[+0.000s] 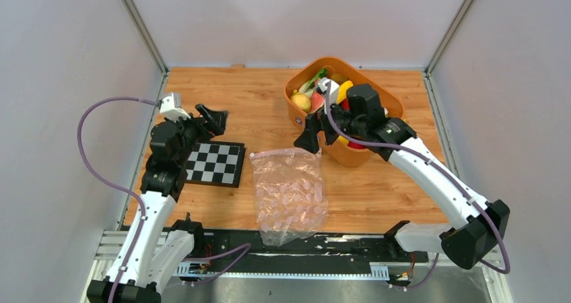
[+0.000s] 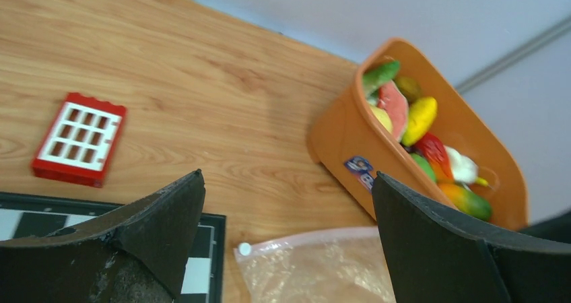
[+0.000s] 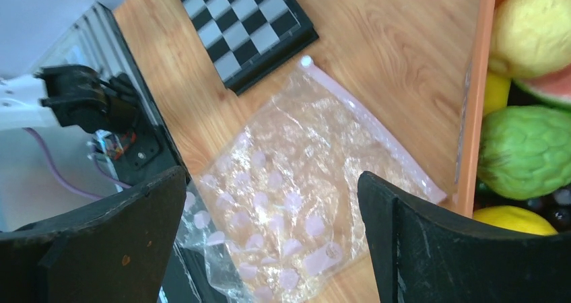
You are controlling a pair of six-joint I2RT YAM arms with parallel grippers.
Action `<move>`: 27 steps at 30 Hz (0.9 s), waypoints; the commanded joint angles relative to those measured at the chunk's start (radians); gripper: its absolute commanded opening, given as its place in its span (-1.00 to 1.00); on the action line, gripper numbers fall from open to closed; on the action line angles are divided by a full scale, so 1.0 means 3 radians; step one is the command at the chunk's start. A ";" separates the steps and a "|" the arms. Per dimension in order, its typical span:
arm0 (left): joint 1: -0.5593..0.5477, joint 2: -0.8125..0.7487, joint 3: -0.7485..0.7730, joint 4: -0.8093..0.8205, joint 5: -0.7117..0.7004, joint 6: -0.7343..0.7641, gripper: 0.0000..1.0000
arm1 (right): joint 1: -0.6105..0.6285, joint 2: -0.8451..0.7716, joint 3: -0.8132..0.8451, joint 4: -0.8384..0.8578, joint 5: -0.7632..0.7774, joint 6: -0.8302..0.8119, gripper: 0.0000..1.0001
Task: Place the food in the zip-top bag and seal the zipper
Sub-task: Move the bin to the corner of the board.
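**Both Grippers Wide, Food in the Basket**

Wood-grain table [image 1: 377,195] fills my cell, with grey walls around it. Reading the top view as a clock from the table's middle, the zip-top bag [image 1: 289,195] lies flat at 6 o'clock, reaching to the near edge. Its zipper [image 1: 286,153] runs along the bag's 12 o'clock side. I cannot tell whether that strip is pressed together.

The food [image 1: 316,91] sits piled in the orange basket [image 1: 350,156] at 1 o'clock. My right wrist view shows a lemon [image 3: 532,27], a watermelon slice [image 3: 552,87] and a bumpy green fruit [image 3: 525,151].

My right gripper [image 1: 318,138] hangs over the basket's 9 o'clock rim, above the bag's far corner, jaws spread wide and holding nothing. My left gripper [image 1: 212,118] hovers at 9 o'clock, over the far edge of the checkerboard [image 1: 215,163], equally wide and empty. A red block [image 2: 79,138] lies on the wood at 10 o'clock from my left fingers.
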 commanded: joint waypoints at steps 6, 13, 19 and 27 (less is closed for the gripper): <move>0.0002 0.0060 -0.0070 0.0024 0.1059 -0.0185 1.00 | 0.0262 0.0454 0.0079 -0.0280 0.0503 -0.0154 1.00; 0.0002 0.0064 0.0059 -0.0474 0.1022 0.0137 1.00 | 0.0303 0.0976 0.0258 -0.0234 0.1341 0.0007 1.00; 0.0002 0.0158 0.0073 -0.0597 0.1048 0.0181 1.00 | 0.0056 0.1323 0.0328 0.0039 0.2109 0.0123 1.00; -0.0028 0.0346 0.0089 -0.0632 0.1233 0.0284 1.00 | -0.0459 0.1487 0.0299 0.0439 0.1807 0.0362 1.00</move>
